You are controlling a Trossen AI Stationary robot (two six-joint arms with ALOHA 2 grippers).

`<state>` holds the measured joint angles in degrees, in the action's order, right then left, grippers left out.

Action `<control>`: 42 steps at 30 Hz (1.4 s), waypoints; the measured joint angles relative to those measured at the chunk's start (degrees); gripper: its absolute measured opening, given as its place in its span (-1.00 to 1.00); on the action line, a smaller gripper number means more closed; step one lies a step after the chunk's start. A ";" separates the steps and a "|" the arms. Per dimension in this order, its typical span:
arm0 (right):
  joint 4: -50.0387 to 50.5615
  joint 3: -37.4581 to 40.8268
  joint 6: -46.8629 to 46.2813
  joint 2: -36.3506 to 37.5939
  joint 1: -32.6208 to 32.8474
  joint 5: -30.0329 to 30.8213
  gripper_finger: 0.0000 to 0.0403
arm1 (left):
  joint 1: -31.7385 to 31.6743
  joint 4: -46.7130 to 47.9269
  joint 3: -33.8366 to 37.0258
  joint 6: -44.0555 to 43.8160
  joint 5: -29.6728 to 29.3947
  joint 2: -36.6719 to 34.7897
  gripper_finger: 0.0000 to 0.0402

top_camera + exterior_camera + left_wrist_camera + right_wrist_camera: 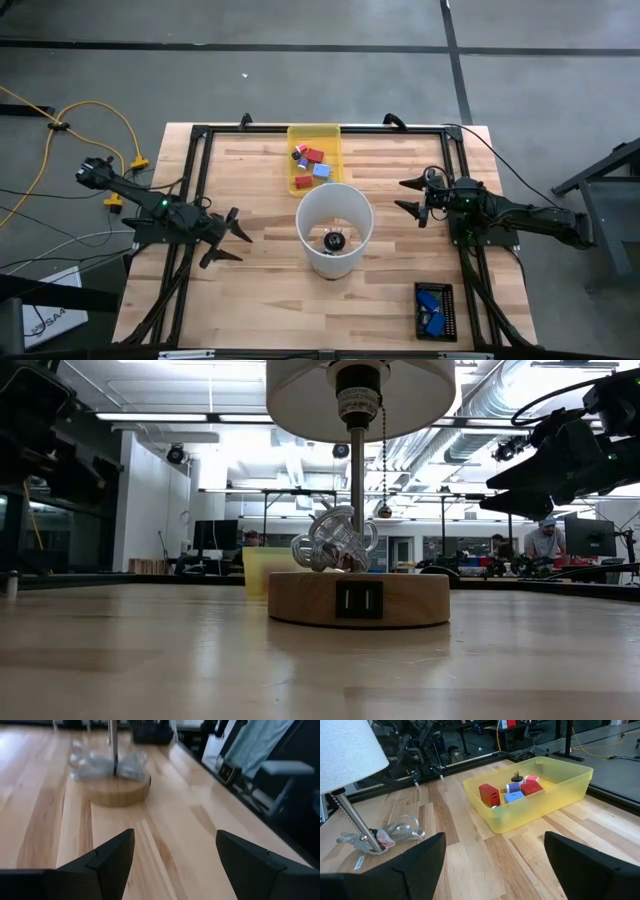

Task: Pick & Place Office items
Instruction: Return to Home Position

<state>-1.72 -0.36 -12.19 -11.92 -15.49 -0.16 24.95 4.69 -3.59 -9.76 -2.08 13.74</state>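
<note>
The office items (311, 160) are small red, blue, purple and pink blocks lying in a yellow translucent tray (335, 133) at the table's far edge; the right wrist view shows these pieces (512, 791) inside the tray (570, 782). My left gripper (241, 247) hovers open left of the lamp, pointing toward its base (117, 794), with nothing between its fingers (175, 851). My right gripper (400, 195) is open to the right of the lampshade, facing the tray, its fingers (495, 856) also bare.
A lamp with a white shade (335, 228) stands mid-table on a round wooden base (357, 598), where a clear tangled object (335, 540) lies. A black holder with bright-blue pieces (433, 310) sits near the right front corner. A black frame runs along the table's sides.
</note>
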 joint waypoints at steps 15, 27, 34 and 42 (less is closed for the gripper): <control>0.01 0.00 0.00 -0.02 0.00 0.00 0.61 | 0.02 -1.32 0.89 2.95 2.18 -1.60 0.36; 0.02 0.00 0.00 -0.02 0.00 -0.02 0.61 | 0.55 -1.89 1.12 2.61 2.20 -5.84 0.36; 0.02 0.00 -0.01 -0.02 -0.01 -0.01 0.61 | 2.79 -5.21 1.97 2.49 1.92 -6.01 0.36; 0.00 0.00 -0.01 -0.02 0.00 -0.01 0.61 | 4.30 -8.67 3.12 3.05 1.81 -6.02 0.36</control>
<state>-1.71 -0.36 -12.19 -11.94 -15.49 -0.17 29.25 -3.97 -0.47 -6.70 -0.27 7.72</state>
